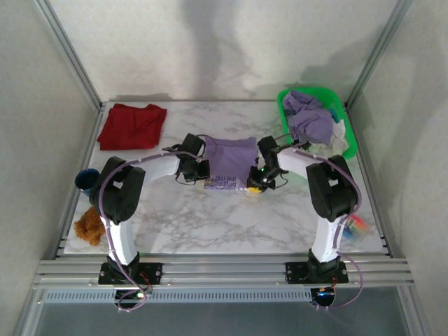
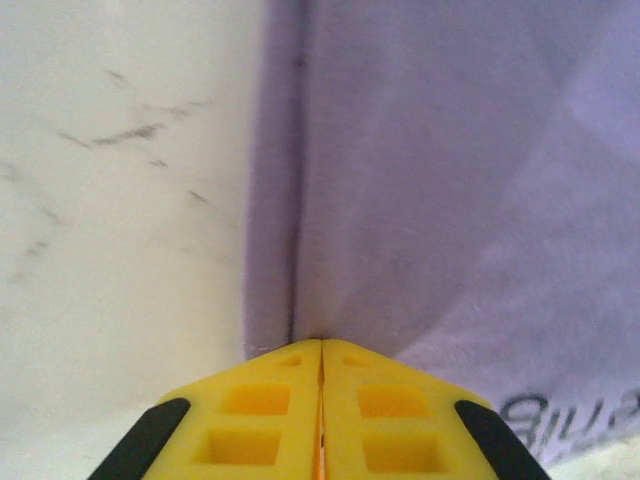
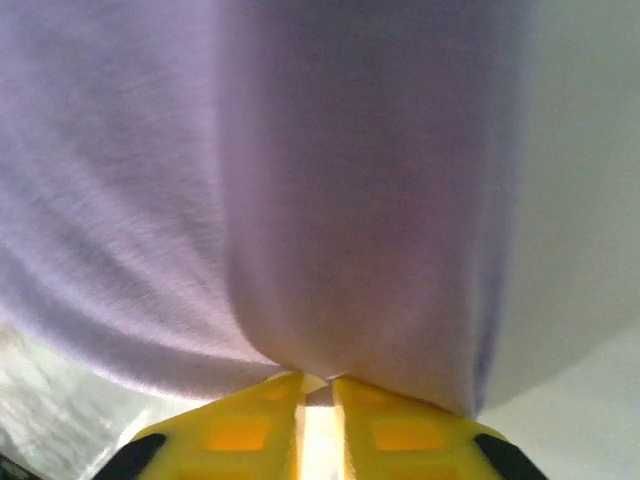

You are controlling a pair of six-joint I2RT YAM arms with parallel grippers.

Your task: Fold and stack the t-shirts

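Observation:
A lavender t-shirt lies partly folded at the middle of the marble table, with dark printed lettering on its near edge. My left gripper is shut on its left edge; in the left wrist view the yellow fingertips meet on the cloth's fold. My right gripper is slightly open at the right edge, where the cloth bunches into the tips. A dark red t-shirt lies folded at the back left. More lavender t-shirts are heaped in the basket.
The green plastic basket stands at the back right. A blue cup and a brown fuzzy toy sit at the left edge. A small colourful object lies near the right edge. Bare marble stretches in front of the shirt.

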